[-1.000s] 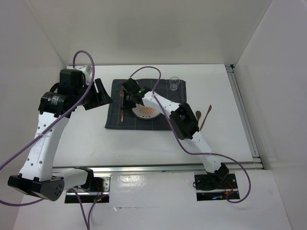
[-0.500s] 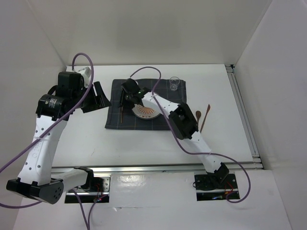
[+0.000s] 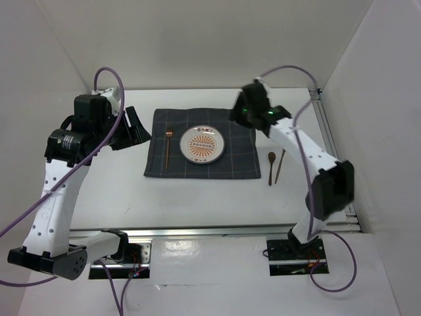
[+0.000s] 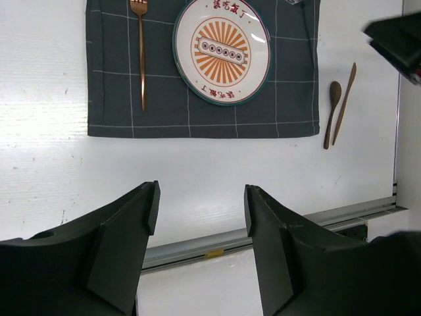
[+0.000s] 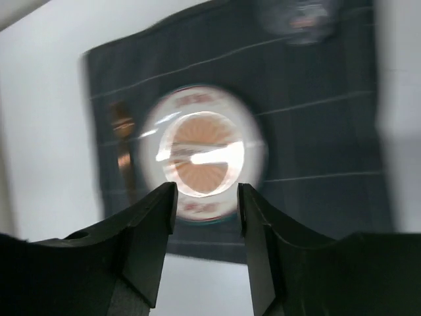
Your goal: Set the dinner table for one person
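The white dinner table [image 3: 197,194] carries a dark grey checked cloth [image 3: 237,161]. An orange-patterned plate [image 3: 202,144] lies flat in the cloth's middle, with a copper fork [image 3: 168,146] to its left. A wooden spoon [image 3: 271,166] and a wooden knife [image 3: 281,164] lie on the table right of the cloth. My left gripper [image 3: 135,128] hangs open and empty above the table left of the cloth. My right gripper [image 3: 242,116] is open and empty, raised over the cloth's far right corner. A glass shows blurred in the right wrist view [image 5: 304,16].
Metal rails run along the table's right edge [image 3: 332,151] and near edge [image 3: 217,230]. White walls close in the left, back and right sides. In the left wrist view the plate [image 4: 222,51], fork [image 4: 141,56] and spoon [image 4: 331,112] lie far below the open gripper [image 4: 200,191].
My right arm has swung from over the fork and plate to the cloth's far right corner, leaving the plate uncovered. The left arm has hardly moved.
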### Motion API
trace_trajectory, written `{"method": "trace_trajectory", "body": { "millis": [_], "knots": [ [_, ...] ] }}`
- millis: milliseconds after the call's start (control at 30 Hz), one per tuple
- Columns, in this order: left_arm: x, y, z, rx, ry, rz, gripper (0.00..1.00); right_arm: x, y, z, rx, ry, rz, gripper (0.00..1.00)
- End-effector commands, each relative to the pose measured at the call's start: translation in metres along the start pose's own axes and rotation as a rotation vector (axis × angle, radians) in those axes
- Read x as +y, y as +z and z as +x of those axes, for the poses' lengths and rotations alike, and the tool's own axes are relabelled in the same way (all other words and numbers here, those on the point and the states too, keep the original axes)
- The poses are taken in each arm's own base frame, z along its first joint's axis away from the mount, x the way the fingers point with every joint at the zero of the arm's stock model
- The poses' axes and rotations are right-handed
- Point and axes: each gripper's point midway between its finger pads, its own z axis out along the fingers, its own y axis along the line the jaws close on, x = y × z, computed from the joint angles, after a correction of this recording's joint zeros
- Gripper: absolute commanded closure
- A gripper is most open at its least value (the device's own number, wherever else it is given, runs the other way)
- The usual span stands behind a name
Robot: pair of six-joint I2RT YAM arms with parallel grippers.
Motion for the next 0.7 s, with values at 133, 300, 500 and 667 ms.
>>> {"method": "trace_trajectory", "body": {
  "millis": [133, 300, 500, 667],
  "knots": [
    [-0.005, 0.015, -0.006, -0.002, 0.031, 0.032, 0.29, -0.208, -0.04, 0.041, 0.142, 0.043, 0.351, 0.4],
    [-0.002, 0.023, -0.002, 0.023, 0.035, 0.021, 0.29, -0.248, -0.037, 0.066, 0.222, 0.061, 0.388, 0.37],
    [0.008, 0.032, 0.009, 0.058, 0.038, -0.008, 0.29, -0.268, -0.016, 0.094, 0.29, 0.071, 0.384, 0.38],
    [0.014, 0.034, 0.017, 0.064, 0.036, -0.021, 0.28, -0.288, 0.0, 0.107, 0.317, 0.048, 0.441, 0.4]
  ]
}}
